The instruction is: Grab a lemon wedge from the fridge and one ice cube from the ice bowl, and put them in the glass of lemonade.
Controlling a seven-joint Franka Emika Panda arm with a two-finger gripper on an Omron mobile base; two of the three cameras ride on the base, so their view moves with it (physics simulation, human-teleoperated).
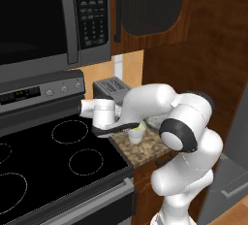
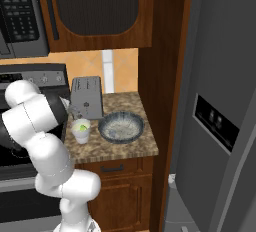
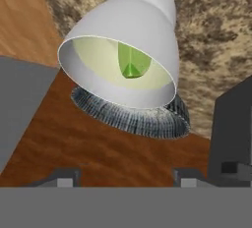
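The glass of lemonade (image 3: pixel 147 20) looms close in the hand view, its mouth turned toward the camera, with the green-yellow lemon wedge (image 3: pixel 132 65) lying inside it. Right behind it sits the speckled ice bowl (image 3: pixel 133 118). My gripper (image 3: pixel 126 179) is open, its fingertips (image 3: pixel 64 178) spread wide and nothing between them. From the right base view, the glass (image 2: pixel 81 132) with the wedge (image 2: pixel 82 127) stands on the granite counter (image 2: pixel 115 151), left of the bowl (image 2: pixel 121 126). From the left, my gripper (image 1: pixel 127 128) hovers beside the glass (image 1: pixel 137 135). The fridge (image 2: pixel 220 116) stands at right, a door open.
A grey toaster (image 2: pixel 87 97) stands behind the glass against the wall. The black stovetop (image 1: pixel 53 161) lies left of the counter, with the microwave (image 1: pixel 43 15) above it. Wooden cabinets (image 2: pixel 95 11) hang overhead. My arm's elbow (image 1: pixel 186 127) bulks over the counter's front edge.
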